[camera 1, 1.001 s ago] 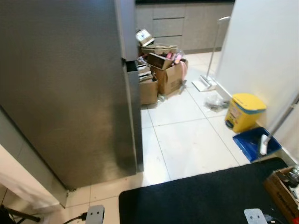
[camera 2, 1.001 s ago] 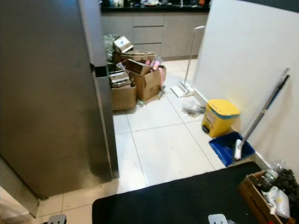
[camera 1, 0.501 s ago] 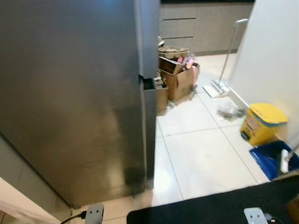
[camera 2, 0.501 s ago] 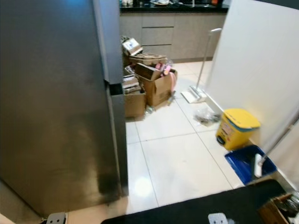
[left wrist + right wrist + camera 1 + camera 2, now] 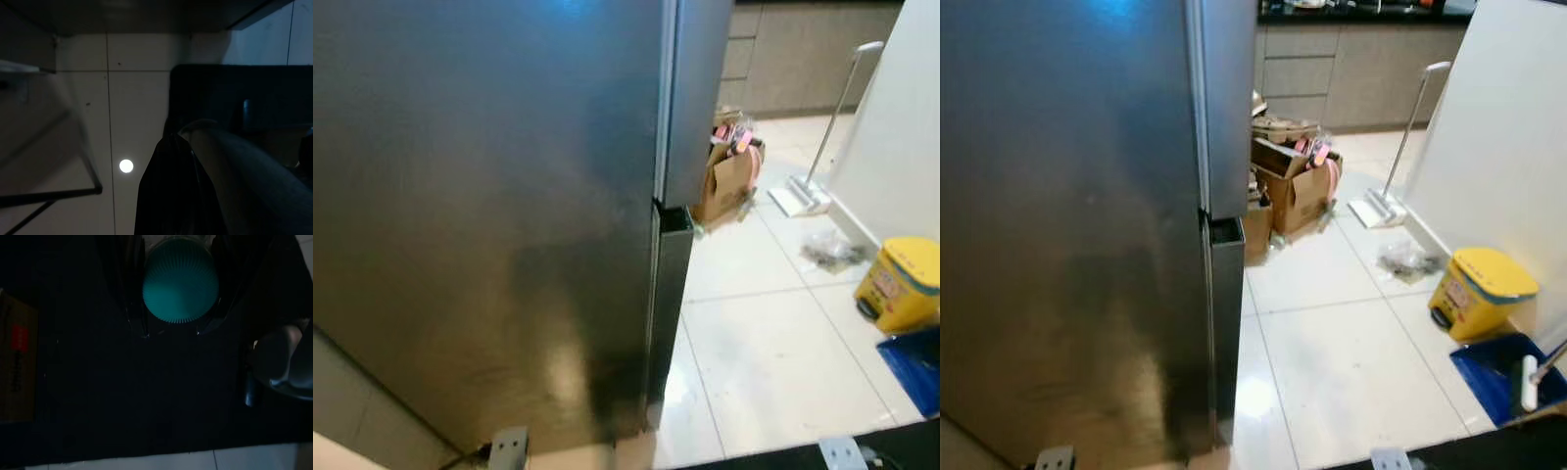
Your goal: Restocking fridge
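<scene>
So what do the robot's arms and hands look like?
The left arm and right arm peek in as small silver-grey metal plates, and a thin black cable runs beside the left one. The left end effector is black, with long smooth fingers that narrow to a point. The wrist views are very dark, so finer markings can't be made out.

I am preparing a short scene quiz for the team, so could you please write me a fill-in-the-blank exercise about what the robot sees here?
1. The tall steel fridge stands with its doors ____.
2. The small bin by the white wall has a ____ lid.
3. The flat mop leans against the white ____.
4. The right gripper holds an item with a ribbed ____ cap.

Missing words: shut; yellow; wall; teal
</scene>
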Motion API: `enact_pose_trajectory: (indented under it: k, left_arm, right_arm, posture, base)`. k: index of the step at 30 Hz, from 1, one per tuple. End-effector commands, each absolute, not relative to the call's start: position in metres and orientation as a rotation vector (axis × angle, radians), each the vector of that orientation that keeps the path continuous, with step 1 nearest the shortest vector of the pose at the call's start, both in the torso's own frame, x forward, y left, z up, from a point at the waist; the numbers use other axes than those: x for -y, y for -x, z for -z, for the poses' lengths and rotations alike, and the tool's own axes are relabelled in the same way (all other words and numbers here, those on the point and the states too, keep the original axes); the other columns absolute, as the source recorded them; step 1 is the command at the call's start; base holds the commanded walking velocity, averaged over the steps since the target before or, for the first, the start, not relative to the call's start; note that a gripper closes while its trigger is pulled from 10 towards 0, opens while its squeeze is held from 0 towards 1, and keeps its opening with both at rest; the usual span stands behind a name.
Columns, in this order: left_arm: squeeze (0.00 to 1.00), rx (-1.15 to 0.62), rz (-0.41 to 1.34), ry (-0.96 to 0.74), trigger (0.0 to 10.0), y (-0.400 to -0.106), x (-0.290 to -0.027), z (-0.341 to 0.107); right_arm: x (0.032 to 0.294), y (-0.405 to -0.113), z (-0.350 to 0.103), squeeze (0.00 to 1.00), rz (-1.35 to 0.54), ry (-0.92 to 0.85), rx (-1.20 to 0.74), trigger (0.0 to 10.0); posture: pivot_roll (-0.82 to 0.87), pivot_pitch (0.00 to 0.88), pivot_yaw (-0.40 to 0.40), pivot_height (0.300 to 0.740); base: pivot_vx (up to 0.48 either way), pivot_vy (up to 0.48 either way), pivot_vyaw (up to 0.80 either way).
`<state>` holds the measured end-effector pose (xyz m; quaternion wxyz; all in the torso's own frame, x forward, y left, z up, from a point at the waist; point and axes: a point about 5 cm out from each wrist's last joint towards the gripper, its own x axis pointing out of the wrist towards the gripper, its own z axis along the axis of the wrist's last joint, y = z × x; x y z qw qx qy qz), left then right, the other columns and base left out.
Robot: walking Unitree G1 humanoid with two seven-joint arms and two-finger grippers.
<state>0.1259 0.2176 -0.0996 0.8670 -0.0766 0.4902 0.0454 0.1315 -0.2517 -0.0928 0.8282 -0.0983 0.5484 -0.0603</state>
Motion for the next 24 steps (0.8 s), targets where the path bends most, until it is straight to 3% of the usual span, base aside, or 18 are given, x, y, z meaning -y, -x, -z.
enact_pose_trajectory:
  k: [1, 15, 24]
  left_arm:
    - [0.0, -1.038, -0.094, 0.178, 10.0, -0.1229, -0.2136, 0.1014]
    - [0.0, -1.04, -0.091, 0.188, 10.0, -0.123, -0.2122, 0.1017]
    - [0.0, -1.039, -0.087, 0.191, 10.0, -0.1237, -0.212, 0.1015]
  right_arm:
    - [0.2533, -0.1242, 0.0949, 0.0, 0.13, 0.208, -1.19, 10.0]
    - [0.2525, -0.1249, 0.0948, 0.0, 0.099, 0.217, -1.192, 10.0]
    - [0.25, -0.1245, 0.0955, 0.0, 0.067, 0.193, -1.197, 10.0]
  posture:
    - [-0.04, 0.0, -0.028, 0.74]
    - [-0.04, 0.0, -0.031, 0.74]
    - [-0.04, 0.0, -0.03, 0.74]
  base:
    - [0.251, -0.386, 0.0]
    - [0.262, -0.399, 0.0]
    - [0.262, -0.398, 0.7]
